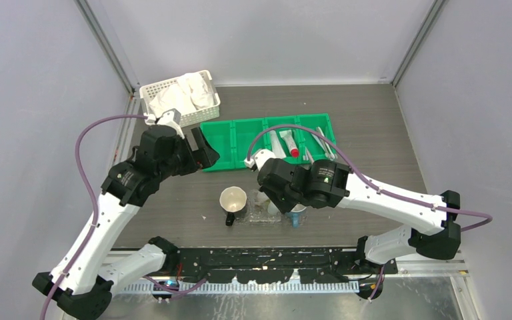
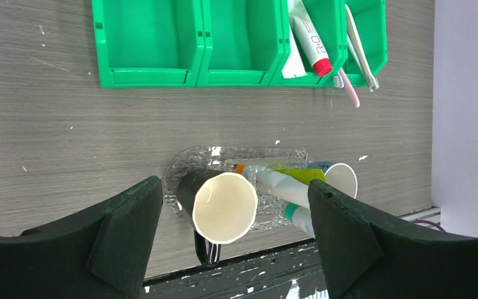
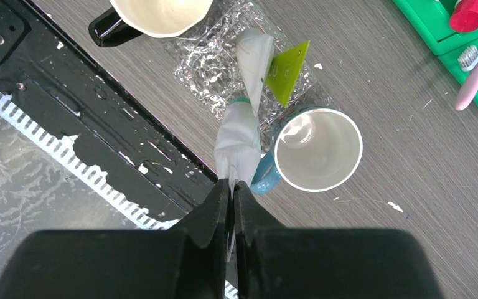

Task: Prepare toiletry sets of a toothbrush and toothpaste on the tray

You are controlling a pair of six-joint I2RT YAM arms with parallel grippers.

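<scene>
From above, finds the left gripper (image 1: pixel 203 150) beside the green bin (image 1: pixel 267 133), near the white basket (image 1: pixel 180 99), jaws spread and holding nothing. Probably parked there to leave the tray free. Finds the right gripper (image 1: pixel 265 200) well above the clear tray (image 1: pixel 255 217), between the black mug (image 1: pixel 233 199) and the blue mug (image 1: pixel 298 215), at the near table edge.

Through the left wrist camera, looks down past two wide-apart fingers (image 2: pixel 124 230) from well above the tray. Shows a white toothpaste tube (image 2: pixel 277 185) and a yellow-green tube (image 2: pixel 300 175) lying across it between the mugs. Shows a red-capped tube (image 2: pixel 311 47) in the bin and a pink toothbrush (image 2: pixel 350 92) poking over the bin's front wall. Cannot make out a brush on the tray, so judges the sets unfinished.

Through the right wrist camera, shows the jaws clenched on the tail of a soft white packet (image 3: pixel 238 140); tube or wrapped brush, cannot tell. Hangs with its teal-ringed end down at the tray's near edge, just beside the blue mug's handle. Pinched by the tail, presumably to land the far end first and keep the fingers clear of both mugs.
</scene>
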